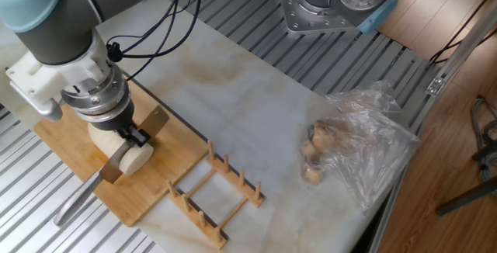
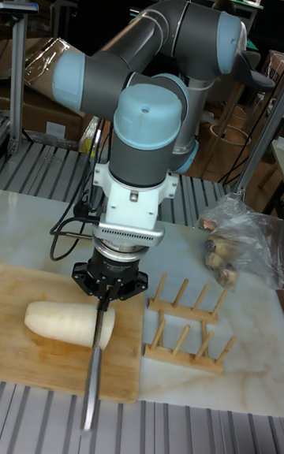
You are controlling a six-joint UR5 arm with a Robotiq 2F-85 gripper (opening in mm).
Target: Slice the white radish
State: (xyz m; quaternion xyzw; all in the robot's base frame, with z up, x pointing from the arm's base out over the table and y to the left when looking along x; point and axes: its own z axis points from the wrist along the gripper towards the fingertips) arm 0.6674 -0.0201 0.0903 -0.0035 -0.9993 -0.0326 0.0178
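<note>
One knife [image 2: 95,359] stands blade-down in my gripper [image 2: 106,291], my fingers pinching it near the top, its edge sunk into the white radish [image 2: 67,322] close to the right end. That radish lies lengthwise on the wooden cutting board [image 2: 47,367], at the desk's near left corner. Just right of the board sits a wooden rack [image 2: 185,336]. Farther right, by the edge, a clear plastic bag [image 2: 241,237] holds brownish lumps.
</note>
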